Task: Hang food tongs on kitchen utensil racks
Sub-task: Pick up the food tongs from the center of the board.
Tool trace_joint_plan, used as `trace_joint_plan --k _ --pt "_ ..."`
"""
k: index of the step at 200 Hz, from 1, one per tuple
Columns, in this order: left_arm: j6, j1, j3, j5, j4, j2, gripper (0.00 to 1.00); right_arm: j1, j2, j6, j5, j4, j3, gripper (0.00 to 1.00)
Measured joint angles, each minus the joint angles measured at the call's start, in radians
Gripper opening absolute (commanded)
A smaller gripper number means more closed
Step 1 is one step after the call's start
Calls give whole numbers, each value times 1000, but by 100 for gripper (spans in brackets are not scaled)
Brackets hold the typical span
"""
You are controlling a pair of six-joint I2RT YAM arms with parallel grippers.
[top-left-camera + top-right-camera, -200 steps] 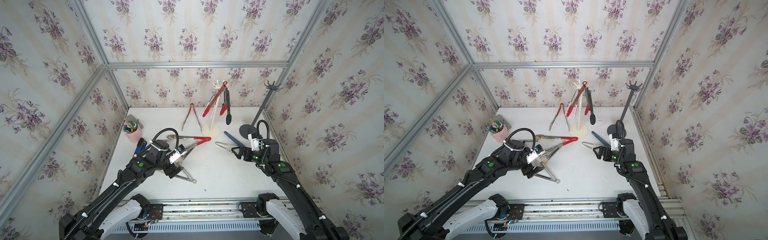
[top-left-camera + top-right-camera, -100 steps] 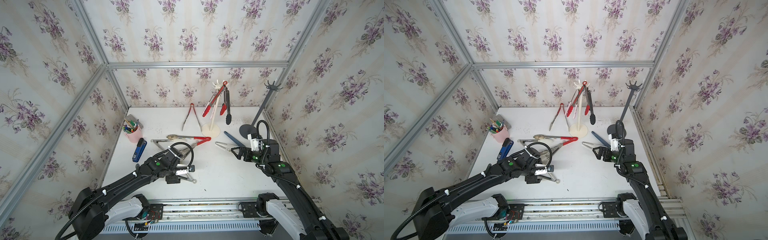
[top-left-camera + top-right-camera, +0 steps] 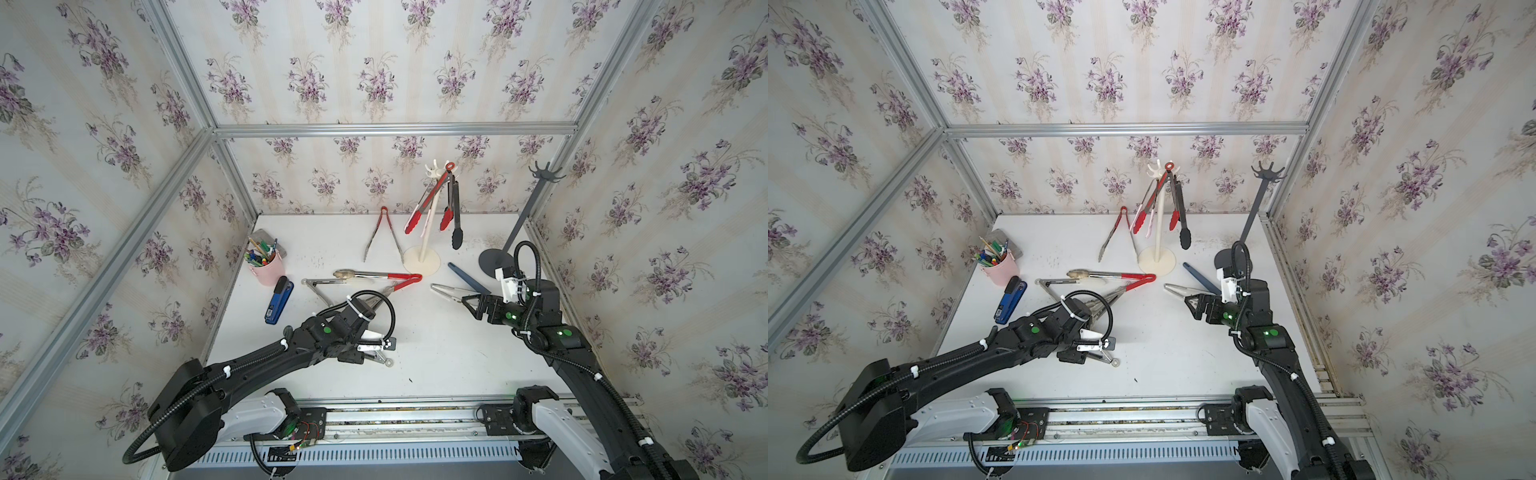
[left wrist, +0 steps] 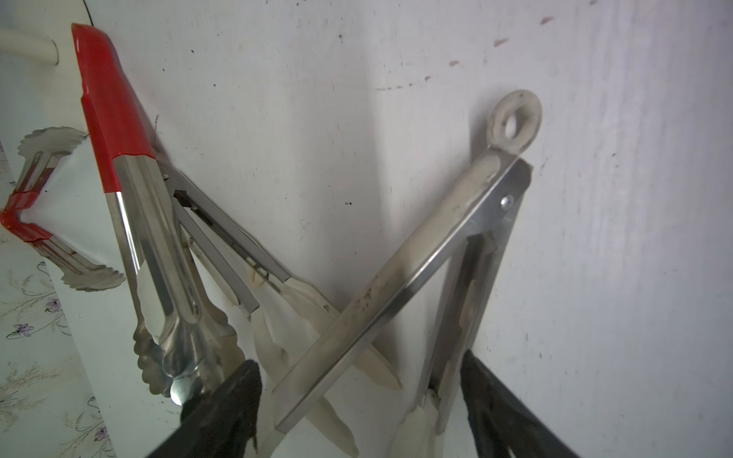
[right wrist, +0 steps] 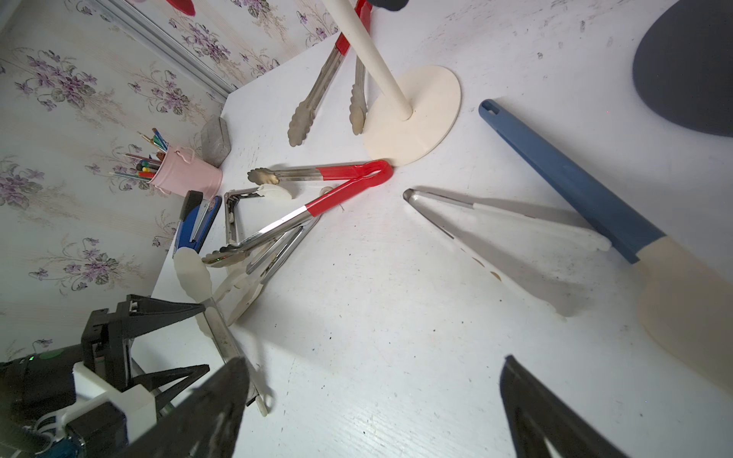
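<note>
Steel food tongs with cream tips [image 4: 420,253] lie near the table's front, ring end [image 3: 389,363] outward. My left gripper [image 4: 361,376] [image 3: 374,351] is open and straddles both arms of them; neither finger [image 4: 488,392] touches an arm yet. My right gripper [image 5: 373,368] [image 3: 467,301] hangs open over bare table, beside cream-tipped tongs [image 3: 451,291] and a blue-handled spatula [image 3: 467,277]. The cream rack [image 3: 430,224] carries red tongs [image 3: 424,205] and black tongs [image 3: 456,220]. The dark grey rack [image 3: 525,212] has bare hooks.
Red-handled tongs [image 3: 382,276], a steel pair [image 3: 320,286] and a red-hinged pair [image 3: 382,237] lie mid-table. A pink cup of pens [image 3: 266,266], a blue stapler [image 3: 278,299] and a grey block [image 3: 270,241] sit at the left edge.
My left arm has swung from over the pile of tongs toward the table's front and come down over the cream-tipped pair, its jaws narrowing a little. The right arm has not moved.
</note>
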Motion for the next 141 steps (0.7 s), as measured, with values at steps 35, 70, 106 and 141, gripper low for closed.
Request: trace_joint_plan --k 35,70,106,141 --pt "30 0 4 -5 48 66 76 0 -2 0 -3 0 0 98" --pt "44 0 4 -4 97 117 59 0 -15 0 -3 0 0 98" --pt "56 0 8 -5 115 149 38 0 -16 0 -3 0 -2 98" --pt "76 1 3 -19 137 148 26 0 -16 0 -2 0 -5 98"
